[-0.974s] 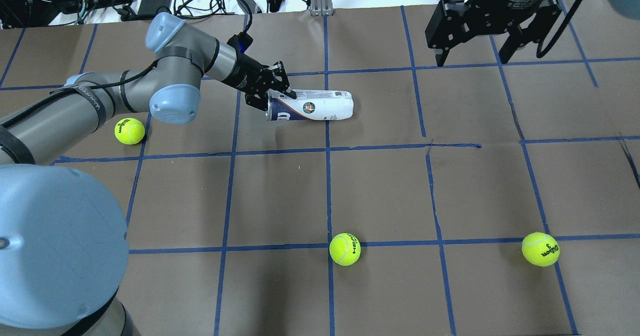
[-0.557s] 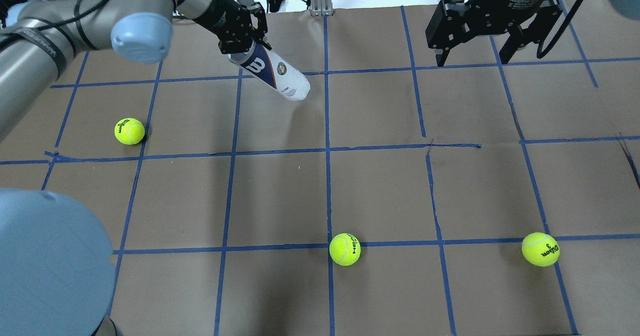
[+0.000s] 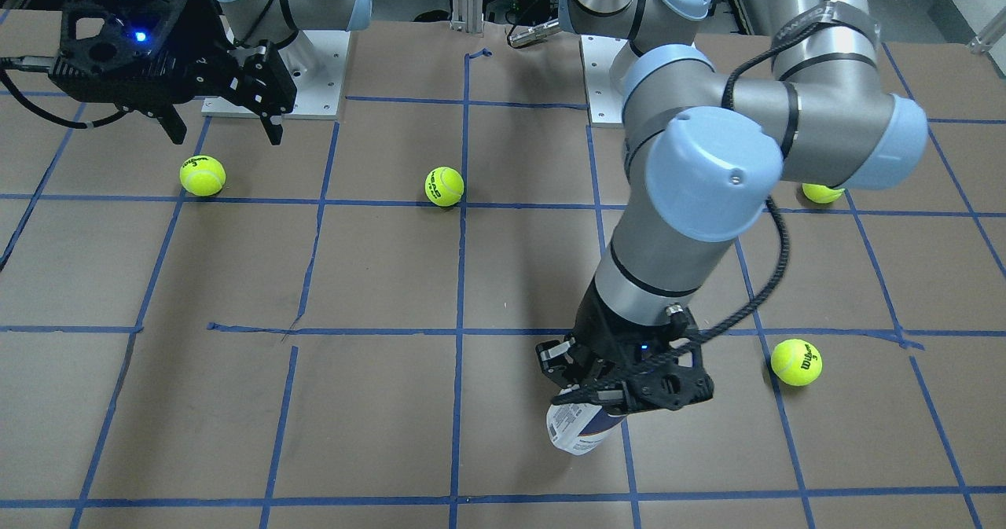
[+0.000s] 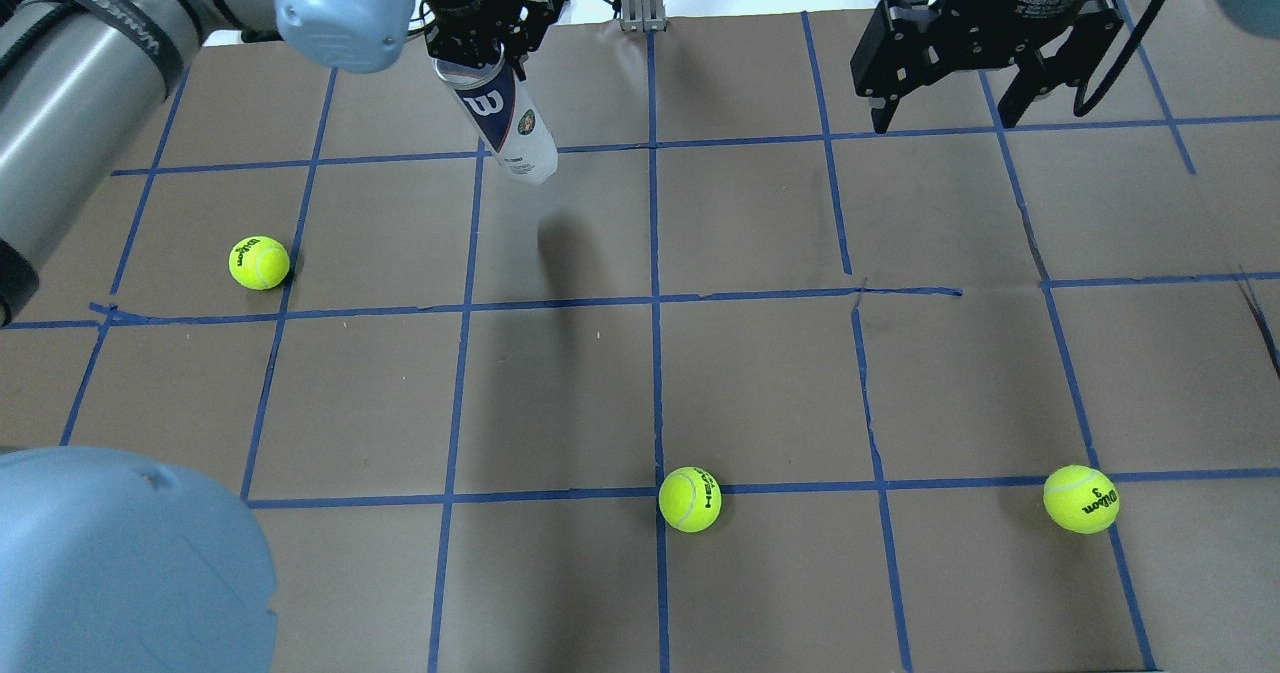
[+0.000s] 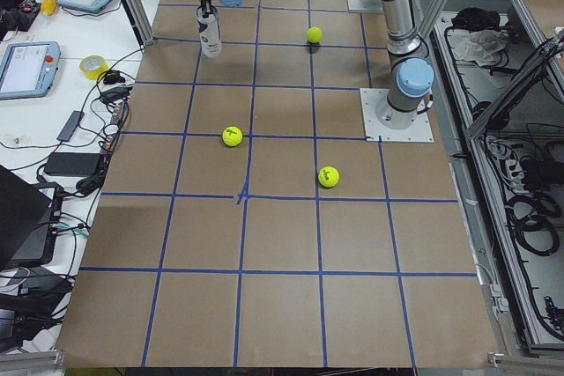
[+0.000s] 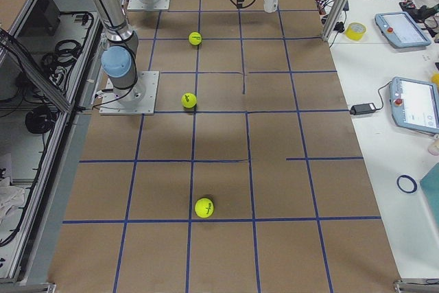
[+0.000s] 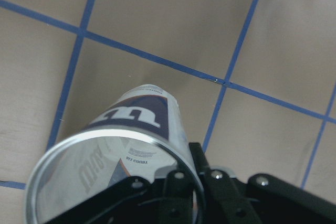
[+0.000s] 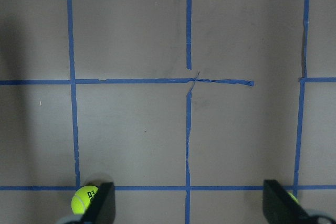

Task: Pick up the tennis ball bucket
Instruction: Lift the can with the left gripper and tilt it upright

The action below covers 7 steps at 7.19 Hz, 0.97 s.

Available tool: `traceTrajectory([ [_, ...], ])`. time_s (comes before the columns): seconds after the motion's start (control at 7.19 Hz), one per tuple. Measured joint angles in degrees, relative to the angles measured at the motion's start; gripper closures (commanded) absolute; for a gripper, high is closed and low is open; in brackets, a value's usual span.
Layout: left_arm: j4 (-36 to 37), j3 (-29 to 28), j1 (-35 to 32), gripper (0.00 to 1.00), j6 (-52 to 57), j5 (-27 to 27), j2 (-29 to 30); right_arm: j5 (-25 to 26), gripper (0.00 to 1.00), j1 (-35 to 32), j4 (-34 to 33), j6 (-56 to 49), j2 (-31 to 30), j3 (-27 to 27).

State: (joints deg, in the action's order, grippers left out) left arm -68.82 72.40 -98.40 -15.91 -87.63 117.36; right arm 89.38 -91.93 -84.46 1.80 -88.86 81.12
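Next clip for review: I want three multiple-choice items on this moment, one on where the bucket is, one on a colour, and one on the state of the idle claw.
1. Where is the tennis ball bucket?
A. lying flat on its side
B. hanging from the left claw
C. standing upright on its base

2. What colour is the grid tape?
A. red
B. blue
C. white

3. The right claw is:
A. open and empty
B. shut on nothing
C. shut on the bucket

Answers:
1 B: the left claw grips the bucket's rim, and the bucket's shadow lies apart from it.
2 B: every line of the grid is blue.
3 A: its fingers stand wide apart with nothing between them.
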Motion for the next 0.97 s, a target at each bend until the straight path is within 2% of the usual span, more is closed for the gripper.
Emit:
traceTrajectory([
  [0.14, 0.0, 0.5, -1.4, 1.00, 4.6, -2.1, 0.3, 0.0, 0.00, 0.0, 0.0, 0.0, 0.0, 0.0],
  [0.42, -0.3, 2.3, -2.2, 1.00, 8.0, -2.8, 0.5, 0.0, 0.00, 0.0, 0.0, -0.1, 0.0, 0.0],
  [0.7, -1.7, 3.8, -2.3, 0.83, 8.4, -1.6, 0.7, 0.5, 0.00, -0.1, -1.0, -0.1, -0.2, 0.0],
  [0.97, -2.2, 4.3, -2.3, 0.82, 8.4, -0.3, 1.0, 0.8, 0.00, -0.1, -1.6, -0.3, -0.3, 0.0],
])
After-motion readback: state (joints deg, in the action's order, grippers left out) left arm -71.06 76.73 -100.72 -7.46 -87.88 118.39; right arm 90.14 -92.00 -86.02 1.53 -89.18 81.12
